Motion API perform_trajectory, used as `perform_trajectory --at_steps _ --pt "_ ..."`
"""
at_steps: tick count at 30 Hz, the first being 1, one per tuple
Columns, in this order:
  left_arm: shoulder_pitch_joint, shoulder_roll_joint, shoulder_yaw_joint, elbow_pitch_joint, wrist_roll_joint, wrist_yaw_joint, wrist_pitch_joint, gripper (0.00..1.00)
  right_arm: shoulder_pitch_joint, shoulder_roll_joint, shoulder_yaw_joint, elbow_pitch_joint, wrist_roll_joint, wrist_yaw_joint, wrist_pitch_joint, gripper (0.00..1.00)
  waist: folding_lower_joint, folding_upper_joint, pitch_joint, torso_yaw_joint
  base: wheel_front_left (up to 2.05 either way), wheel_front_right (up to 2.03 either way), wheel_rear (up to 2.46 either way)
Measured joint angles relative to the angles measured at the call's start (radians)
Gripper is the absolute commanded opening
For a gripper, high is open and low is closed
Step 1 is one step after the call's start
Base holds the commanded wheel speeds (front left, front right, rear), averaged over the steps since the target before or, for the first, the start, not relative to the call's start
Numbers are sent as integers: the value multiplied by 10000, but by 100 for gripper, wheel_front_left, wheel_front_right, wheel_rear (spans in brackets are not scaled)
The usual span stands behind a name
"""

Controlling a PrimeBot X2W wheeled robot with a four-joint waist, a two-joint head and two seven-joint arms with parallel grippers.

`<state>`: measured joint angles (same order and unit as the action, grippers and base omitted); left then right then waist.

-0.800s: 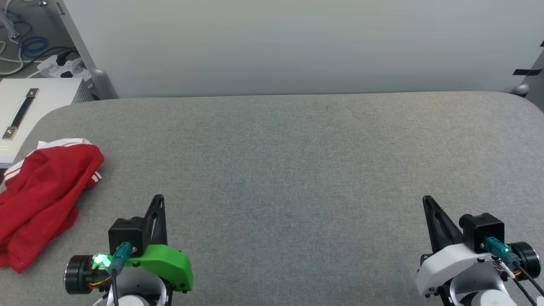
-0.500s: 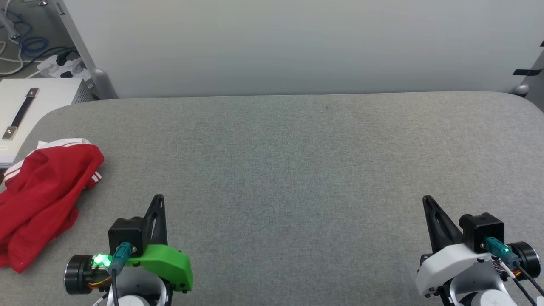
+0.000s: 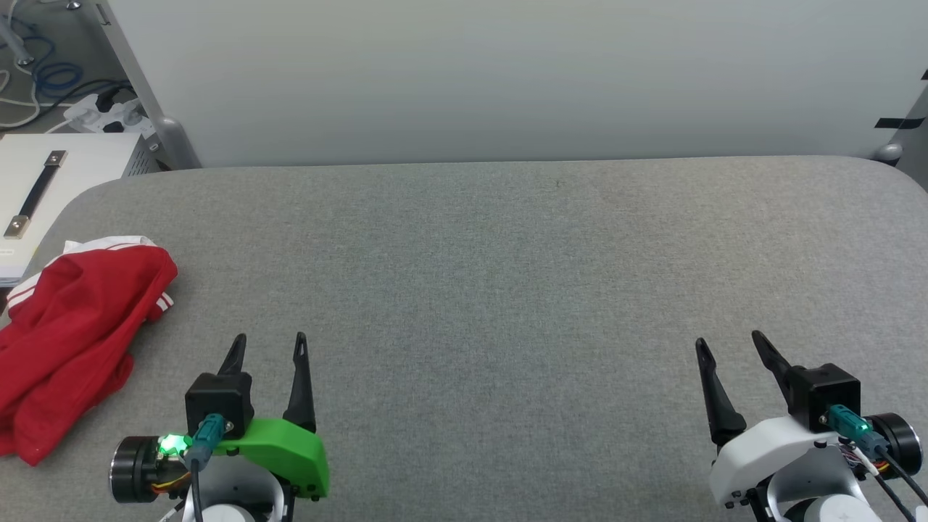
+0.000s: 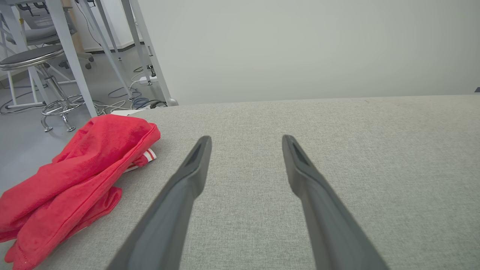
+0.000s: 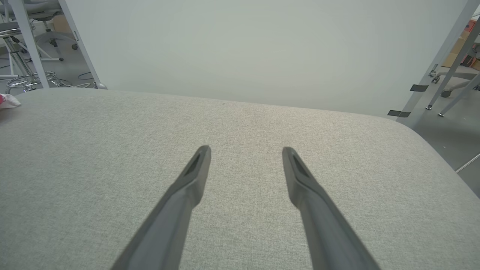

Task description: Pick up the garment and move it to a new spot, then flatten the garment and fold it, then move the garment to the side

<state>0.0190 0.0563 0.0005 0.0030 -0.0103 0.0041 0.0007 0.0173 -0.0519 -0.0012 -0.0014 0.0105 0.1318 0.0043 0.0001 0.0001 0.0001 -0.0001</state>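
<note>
Grey cloth-covered table top (image 3: 507, 290) spans the work area and is bare across its middle. At its near edge the left gripper (image 3: 270, 337) sits with fingers pointing away from the robot, jaws spread wide and nothing between them. At the near right, the right gripper (image 3: 728, 338) holds the same attitude, likewise spread wide and empty.

Noted: the garment (image 3: 72, 341), a red shirt with white striped trim, lies crumpled in a heap at the table's left edge. It is to the left of the left gripper and slightly ahead of it, apart from its fingers. Its long axis runs roughly near to far, leaning a little rightward at the far end, where the white trim shows.

Left arm is plainly the nearer. The right gripper is well apart, across the width of the table.

Judgement: pickup calls for the left arm to swing leftward and forward, meeting the heap across its long axis.

Beyond the far edge stands a plain pale wall (image 3: 507, 72), and cables (image 3: 43, 76) lie on the floor at far left.
</note>
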Motion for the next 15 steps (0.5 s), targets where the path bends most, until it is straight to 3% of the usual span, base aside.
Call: perform_trajectory --at_steps 15 --pt "-6 0 -111 94 -84 0 -274 100 -12 0 42 328 318 0 -270 100 0 0 -4 7 0 0 0"
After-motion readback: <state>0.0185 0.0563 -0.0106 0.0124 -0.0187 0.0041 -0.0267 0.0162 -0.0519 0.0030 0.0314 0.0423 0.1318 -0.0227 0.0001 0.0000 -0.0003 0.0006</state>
